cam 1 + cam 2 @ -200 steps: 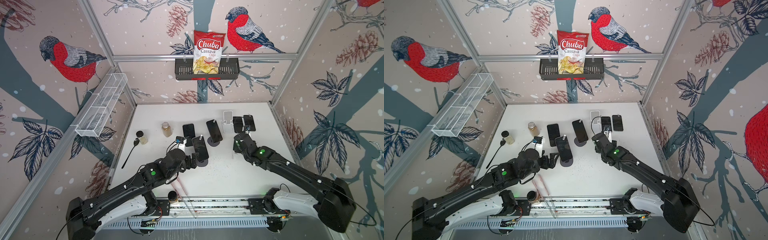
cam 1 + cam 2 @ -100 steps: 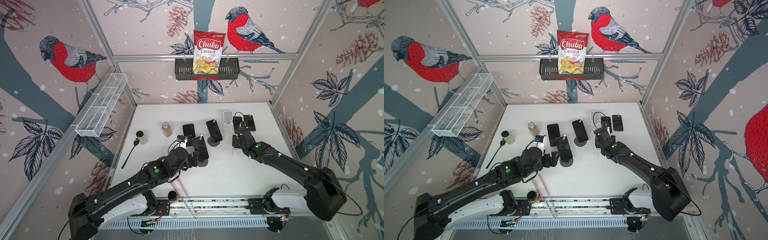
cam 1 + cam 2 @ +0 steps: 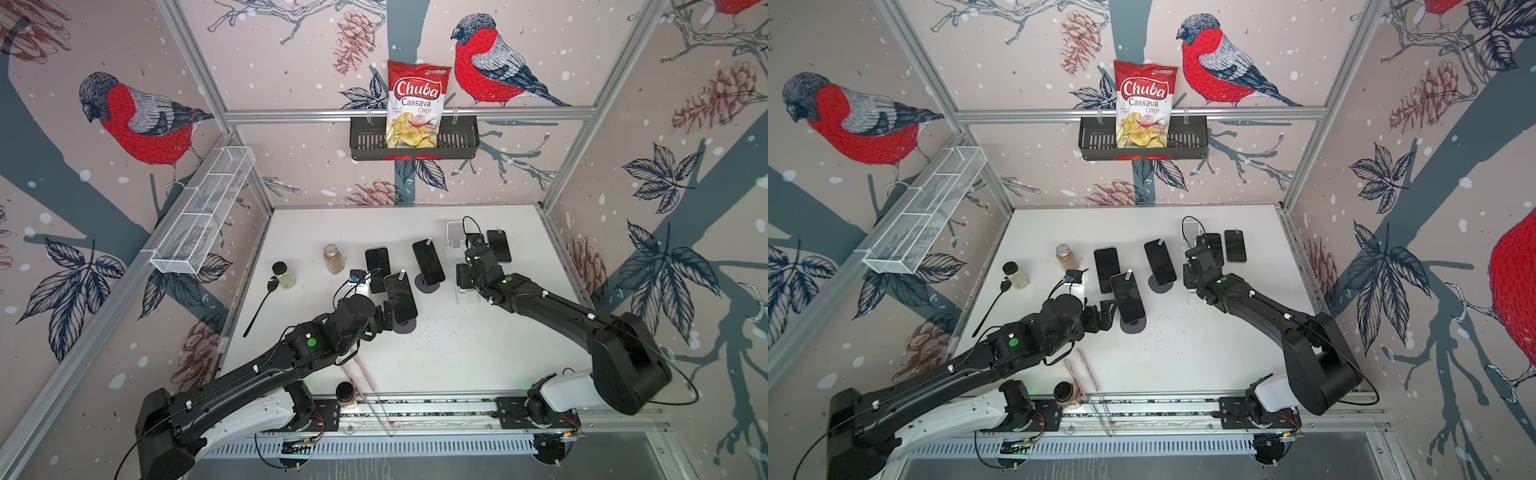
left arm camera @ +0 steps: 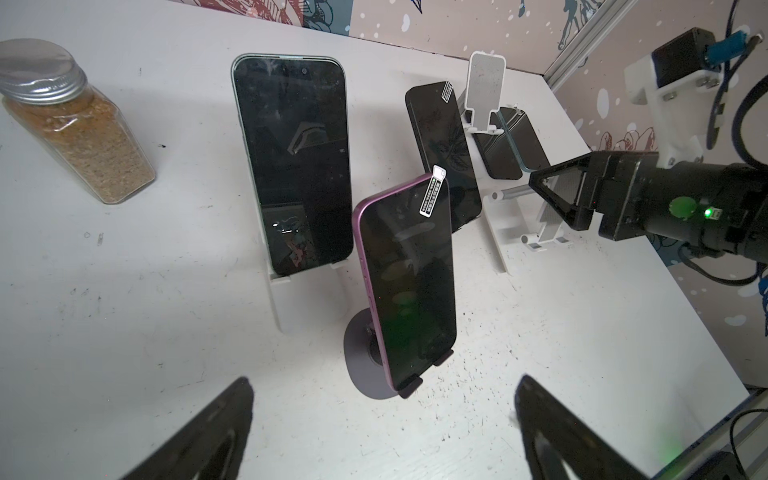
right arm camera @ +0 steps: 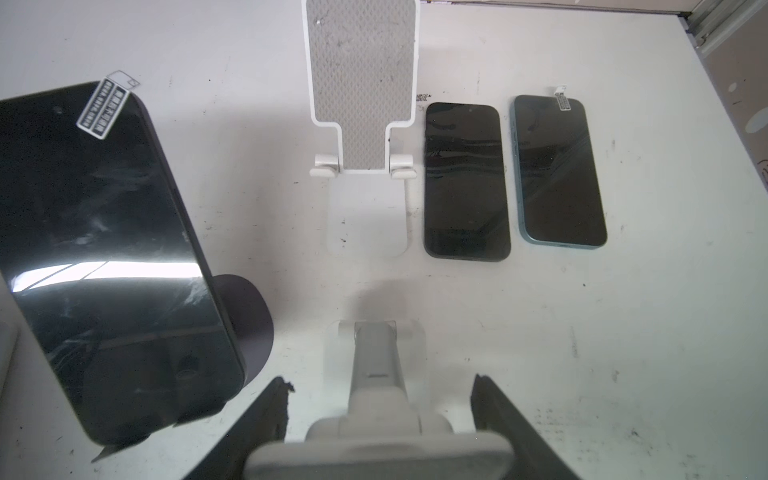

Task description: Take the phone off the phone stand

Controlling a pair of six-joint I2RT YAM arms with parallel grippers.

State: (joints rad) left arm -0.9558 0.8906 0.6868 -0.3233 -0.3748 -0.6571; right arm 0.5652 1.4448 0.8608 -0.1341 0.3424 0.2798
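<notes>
The white desk (image 3: 478,353) carries everything. A wire basket (image 3: 203,216) hangs on the left wall. On the back wall, a black basket (image 3: 457,141) holds a chip bag (image 3: 417,104).

The left pincer (image 4: 384,381) is spread wide and holds nothing, just in front of the purple phone (image 4: 407,282). The right pincer (image 5: 380,384) has its jaws partly apart on either side of a bare white stand (image 5: 374,455). I cannot tell whether they press on it.

The purple phone leans upright in its dark round stand (image 4: 357,374) near the desk's middle, with its lower edge in the stand's two hooks. Behind it, a larger phone (image 4: 291,166) sits in a white holder (image 4: 307,299). A black phone (image 5: 104,249) sits in a second round stand (image 5: 249,316).

Two flat phones (image 5: 465,183) lie just beside a second bare stand (image 5: 361,83). A spice jar (image 4: 79,133) stands further left, and a spoon (image 3: 259,307) lies near the desk's left edge.
</notes>
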